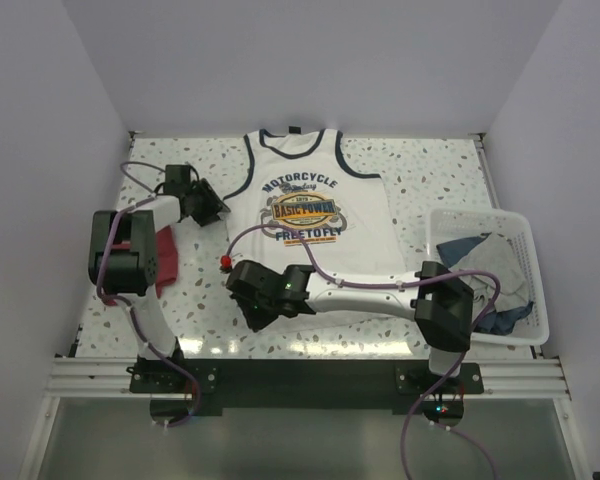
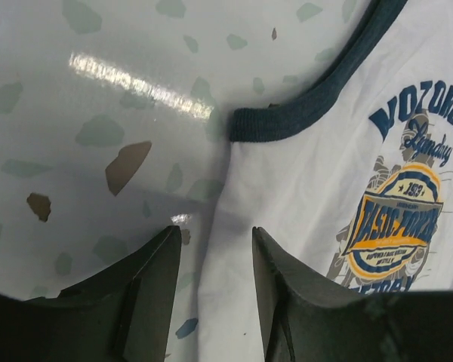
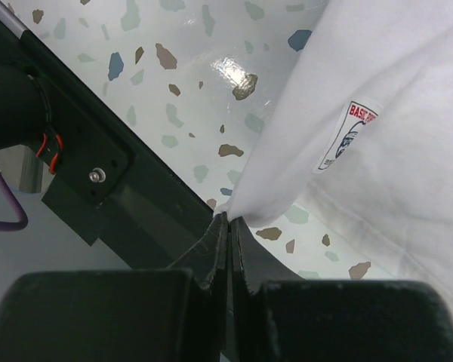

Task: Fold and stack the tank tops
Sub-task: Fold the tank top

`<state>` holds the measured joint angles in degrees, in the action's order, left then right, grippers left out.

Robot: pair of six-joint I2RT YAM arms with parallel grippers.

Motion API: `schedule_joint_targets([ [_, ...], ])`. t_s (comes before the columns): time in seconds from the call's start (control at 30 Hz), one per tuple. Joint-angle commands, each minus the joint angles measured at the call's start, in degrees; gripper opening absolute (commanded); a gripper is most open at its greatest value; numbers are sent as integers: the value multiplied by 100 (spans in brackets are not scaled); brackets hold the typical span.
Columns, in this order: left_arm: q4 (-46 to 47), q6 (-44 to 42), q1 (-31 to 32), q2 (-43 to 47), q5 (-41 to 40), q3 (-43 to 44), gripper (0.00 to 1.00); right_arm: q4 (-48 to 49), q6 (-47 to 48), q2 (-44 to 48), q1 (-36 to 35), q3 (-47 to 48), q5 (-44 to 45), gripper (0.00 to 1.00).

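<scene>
White tank top (image 1: 312, 214) – navy trim; speckled table (image 1: 202, 300).

From overhead I read the chest print (image 1: 302, 210) on the white sleeveless cloth tank top with navy trim (image 1: 365, 250): "MOTORCYCLE" arched in navy, "BASIC POWER" across a yellow oval badge, "FREETOFLY" beneath. A script line under the arch is too small to read. On my right wrist feed, a small white sewn label (image 3: 349, 134) on the same top begins "BASIC" in red; the rest I cannot make out.
</scene>
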<state>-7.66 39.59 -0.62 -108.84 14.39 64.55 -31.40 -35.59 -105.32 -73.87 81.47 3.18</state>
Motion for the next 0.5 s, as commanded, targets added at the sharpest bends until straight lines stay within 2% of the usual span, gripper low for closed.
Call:
schedule_joint_targets([
  [0.0, 257, -4, 18, -436, -42, 250, 48, 108, -70, 345, 65, -52, -142, 0],
  [0.17, 125, -4, 168, -735, -323, 488, 47, 116, -79, 345, 92, -35, -195, 0],
  [0.3, 124, 13, 177, -920, -358, 619, 41, 125, -79, 345, 92, 9, -256, 0],
  [0.33, 116, 5, 185, -946, -376, 637, 38, 125, -79, 337, 92, 26, -265, 0],
  [0.47, 28, 4, 185, -956, -577, 725, 14, 151, -88, 301, 92, 71, -309, 0],
])
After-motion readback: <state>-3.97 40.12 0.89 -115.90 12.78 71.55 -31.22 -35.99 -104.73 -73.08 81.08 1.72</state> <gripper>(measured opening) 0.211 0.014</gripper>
